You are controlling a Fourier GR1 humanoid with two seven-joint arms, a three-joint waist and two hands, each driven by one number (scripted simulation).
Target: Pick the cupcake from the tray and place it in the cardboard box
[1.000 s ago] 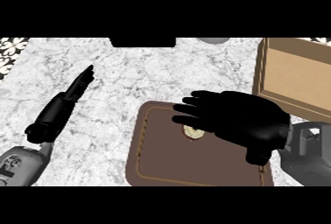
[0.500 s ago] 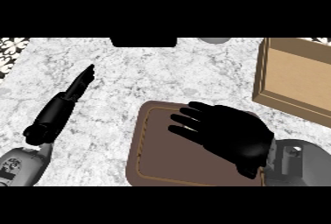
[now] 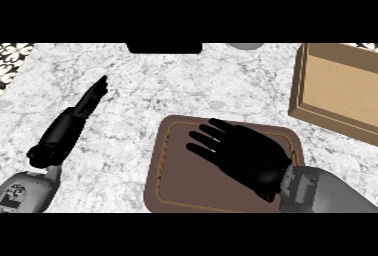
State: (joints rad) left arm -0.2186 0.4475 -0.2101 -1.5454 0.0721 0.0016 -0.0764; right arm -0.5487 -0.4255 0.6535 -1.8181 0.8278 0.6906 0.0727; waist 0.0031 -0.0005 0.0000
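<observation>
Your right hand [image 3: 247,155] hangs spread over the tray [image 3: 184,186], hiding its middle; the cardboard box [image 3: 336,85] sits ahead-right of it, your straight-fingered left hand [image 3: 87,102] far left.

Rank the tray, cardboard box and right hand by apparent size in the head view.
1. tray
2. cardboard box, though the view's edge cuts it off
3. right hand; it is nearer the camera, so its place against the box is unsure
</observation>
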